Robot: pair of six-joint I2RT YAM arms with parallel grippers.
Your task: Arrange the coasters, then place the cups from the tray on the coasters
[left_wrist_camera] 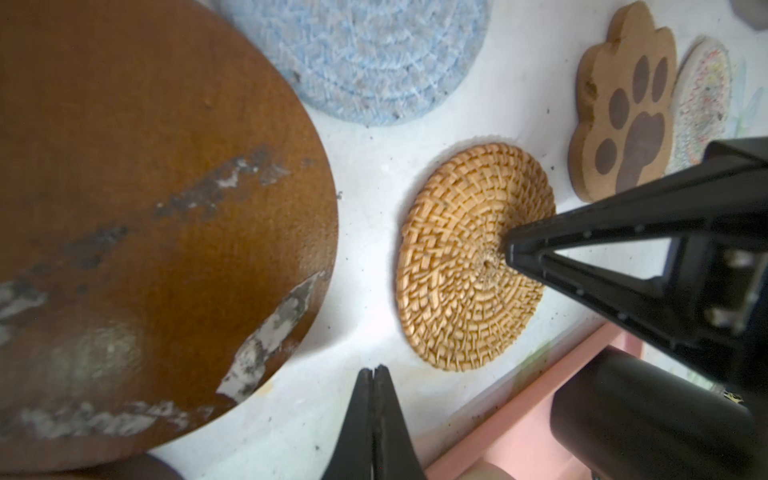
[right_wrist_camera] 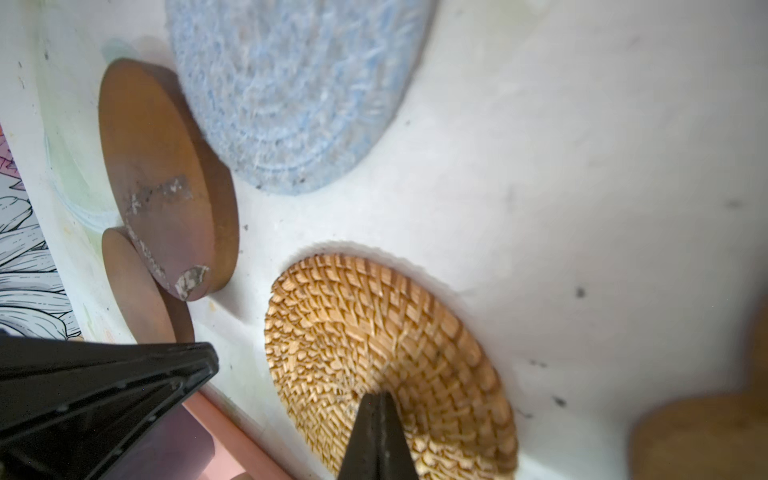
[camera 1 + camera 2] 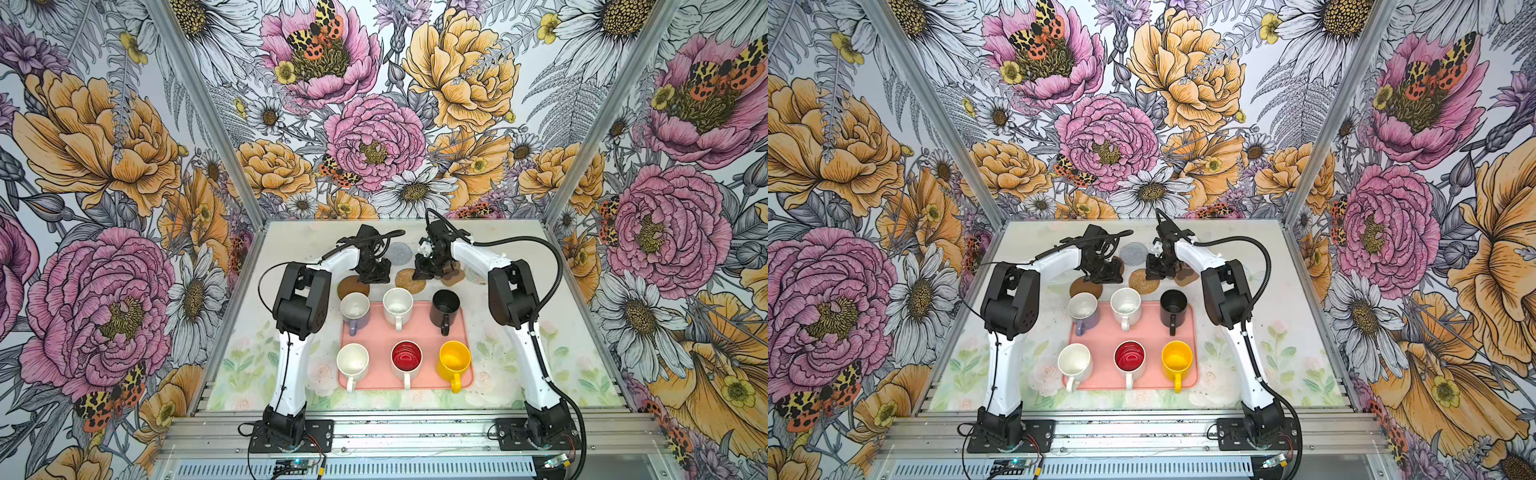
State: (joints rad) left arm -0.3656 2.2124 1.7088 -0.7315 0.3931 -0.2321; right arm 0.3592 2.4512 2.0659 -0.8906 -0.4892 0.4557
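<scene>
Six cups stand on the pink tray point(image 3: 419, 332): lavender point(image 3: 355, 309), speckled white point(image 3: 397, 305), black point(image 3: 445, 307), plain white point(image 3: 352, 361), red-inside point(image 3: 406, 358) and yellow point(image 3: 454, 360). Behind the tray lie the coasters. A brown disc point(image 1: 145, 208) overlaps a second one point(image 2: 133, 286). Beside them are the grey-blue woven round point(image 3: 400, 252), tan rattan point(image 1: 465, 266), paw shape point(image 1: 623, 108) and pale woven round point(image 1: 702, 95). My left gripper point(image 1: 374, 370) is shut and empty over bare table between the brown disc and the rattan. My right gripper point(image 2: 376, 395) is shut, its tip on the rattan's centre.
Both arms reach past the tray's sides and meet close together behind it. The tray's far rim point(image 1: 519, 419) lies right beside both grippers. The floral back wall point(image 3: 374, 166) rises just beyond the coasters. Aluminium rails point(image 3: 415, 432) border the table's front.
</scene>
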